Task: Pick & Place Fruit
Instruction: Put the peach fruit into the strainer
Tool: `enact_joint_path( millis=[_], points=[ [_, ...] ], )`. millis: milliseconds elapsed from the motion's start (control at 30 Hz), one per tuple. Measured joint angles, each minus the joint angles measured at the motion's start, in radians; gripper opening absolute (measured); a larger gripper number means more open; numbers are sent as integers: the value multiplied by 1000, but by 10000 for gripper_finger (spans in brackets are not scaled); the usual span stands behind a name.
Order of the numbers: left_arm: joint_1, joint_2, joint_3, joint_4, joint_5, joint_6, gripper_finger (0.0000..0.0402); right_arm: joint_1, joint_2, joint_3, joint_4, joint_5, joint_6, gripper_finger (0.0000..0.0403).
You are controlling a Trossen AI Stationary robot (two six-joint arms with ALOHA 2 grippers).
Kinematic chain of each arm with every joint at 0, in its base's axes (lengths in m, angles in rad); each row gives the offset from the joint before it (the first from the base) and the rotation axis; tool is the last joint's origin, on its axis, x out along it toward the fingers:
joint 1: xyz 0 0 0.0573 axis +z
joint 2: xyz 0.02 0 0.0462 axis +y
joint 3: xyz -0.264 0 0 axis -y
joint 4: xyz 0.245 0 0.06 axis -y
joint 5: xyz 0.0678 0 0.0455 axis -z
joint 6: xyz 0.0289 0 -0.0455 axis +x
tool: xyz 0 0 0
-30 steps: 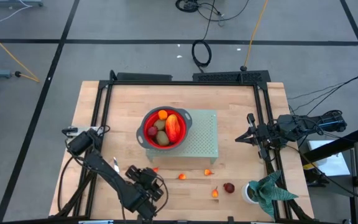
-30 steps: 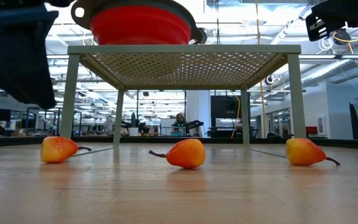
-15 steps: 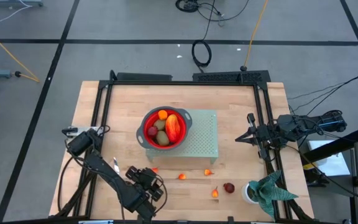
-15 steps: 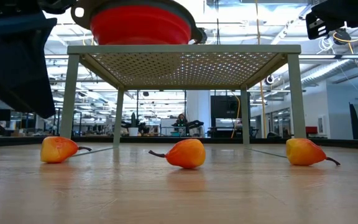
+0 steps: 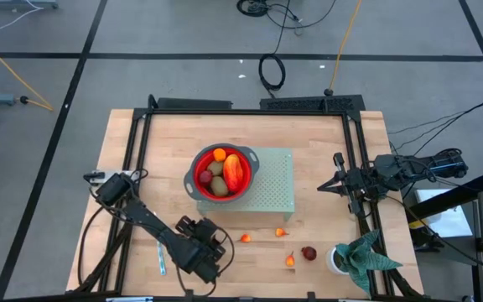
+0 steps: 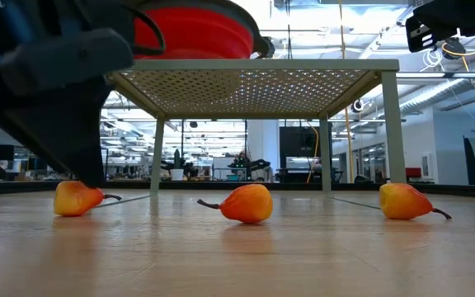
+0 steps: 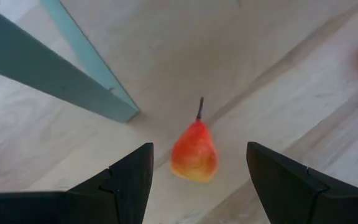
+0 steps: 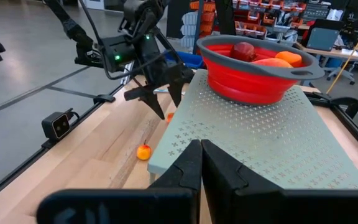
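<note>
- Four small orange pears lie on the bench; the left gripper [image 5: 210, 249] has shifted right toward the leftmost pear [image 7: 194, 152] since the earlier frame, uncovering a knife [image 5: 159, 257] at lower left.
- Its jaws stand wide, empty, the pear between and just ahead of the fingers [image 7: 120, 183].
- The other three pears sit lower centre, beside a dark red fruit [image 5: 309, 252].
- Right gripper [image 5: 324, 186], jaws closed, waits at mid right.
- Bowl [image 5: 198, 190] on the rack [image 5: 279, 180] holds more fruit.
</note>
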Motion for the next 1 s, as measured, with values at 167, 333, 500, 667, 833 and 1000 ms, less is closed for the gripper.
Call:
enact_joint_path(
  millis=[167,333,500,667,833,1000],
  points=[
    [1,0,-38,57,51,0,257,0,0,0,0,0,0,4],
    [3,0,-73,136,59,13,257,0,0,0,1,0,0,4],
    [5,-2,-83,142,47,20,257,0,0,0,1,0,1,4],
    [5,-2,-84,140,41,34,257,0,0,0,1,0,0,4],
    [5,-2,-84,146,41,34,231,0,0,0,0,0,1,4],
    [5,-1,-85,171,39,43,162,0,0,0,0,0,1,4]
  ],
)
